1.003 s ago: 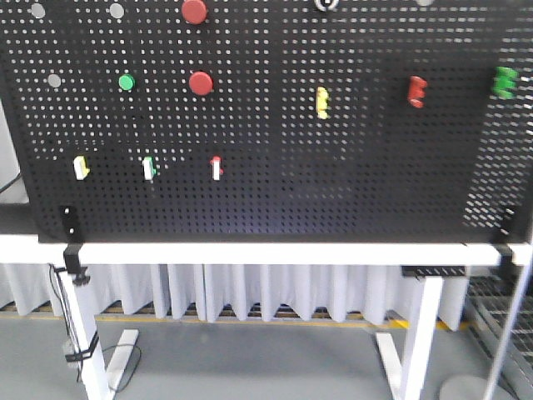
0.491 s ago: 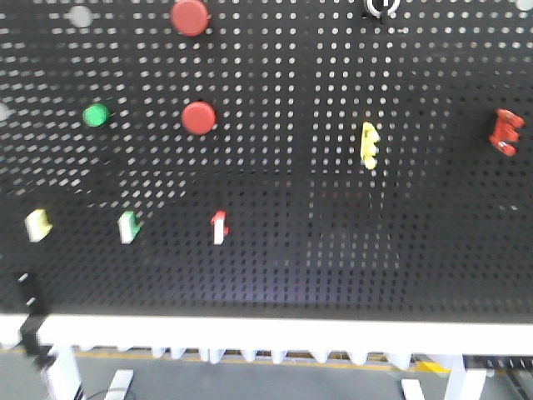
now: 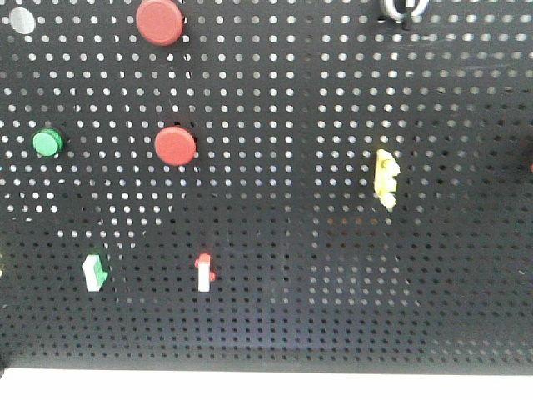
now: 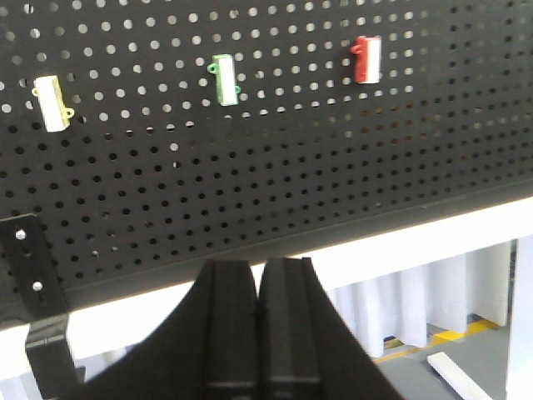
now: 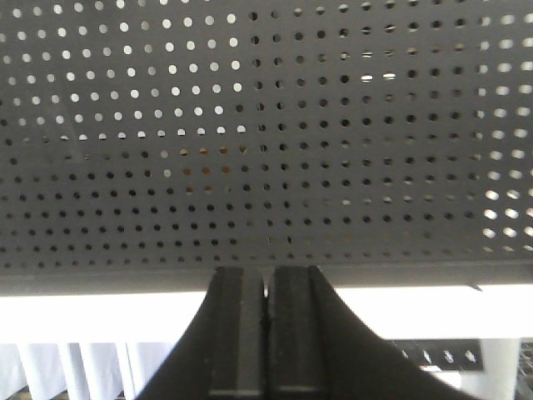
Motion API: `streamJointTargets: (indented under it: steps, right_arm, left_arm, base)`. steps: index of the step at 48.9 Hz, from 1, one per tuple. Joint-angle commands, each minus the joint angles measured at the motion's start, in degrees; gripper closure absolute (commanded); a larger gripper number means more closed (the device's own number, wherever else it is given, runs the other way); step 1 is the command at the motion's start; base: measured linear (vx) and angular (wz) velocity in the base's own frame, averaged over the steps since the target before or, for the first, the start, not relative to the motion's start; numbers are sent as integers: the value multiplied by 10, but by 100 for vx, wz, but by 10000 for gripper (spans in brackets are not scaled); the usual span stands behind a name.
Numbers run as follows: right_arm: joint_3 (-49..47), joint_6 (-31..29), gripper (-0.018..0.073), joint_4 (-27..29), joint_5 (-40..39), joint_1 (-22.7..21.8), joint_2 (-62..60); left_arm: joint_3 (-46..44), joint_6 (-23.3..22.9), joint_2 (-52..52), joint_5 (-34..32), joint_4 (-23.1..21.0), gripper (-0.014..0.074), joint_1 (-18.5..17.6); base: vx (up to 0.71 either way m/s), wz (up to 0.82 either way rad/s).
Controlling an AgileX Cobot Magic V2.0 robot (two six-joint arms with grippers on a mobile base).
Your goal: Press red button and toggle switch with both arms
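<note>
Both arms are at the reaching step, and nothing is pressed yet. The left hand point(image 4: 258, 275) is black and blocky. Its two fingers are squeezed together with nothing between them. The right hand point(image 5: 266, 279) looks the same, fingers together and empty.

Both point at the bottom edge of the surface point(image 3: 283, 333), a flat black sheet full of small round holes. Low on its left side are a small green clip point(image 3: 95, 272) and a red clip point(image 3: 204, 272). A yellow clip point(image 3: 385, 177) sits toward the right edge.

Higher on the left are two round, smooth buttons, the lower red button point(image 3: 175, 146) and the upper red button point(image 3: 160, 21). A green button point(image 3: 47, 142) is left of the lower one. The toggle switch point(image 3: 402, 8), black with a pale ring, is at the top edge, partly cut off.

Next, I think each arm must lift. One hand pokes a red button and the other flicks the lever. I can't tell which red button is meant.
</note>
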Motion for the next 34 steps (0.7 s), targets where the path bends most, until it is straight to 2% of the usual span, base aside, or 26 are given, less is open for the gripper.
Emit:
streamJointTargets:
  steps: [1,34]
  right_arm:
    - [7,-1,562,-4,-48,-1,-10]
    - [7,-1,562,-4,-48,-1,-10]
  left_arm:
    - [20,-5,-9,-48,-1,594,2]
    - [20,-5,-9,-48,-1,594,2]
  base:
    - [12,5]
    - [5,3]
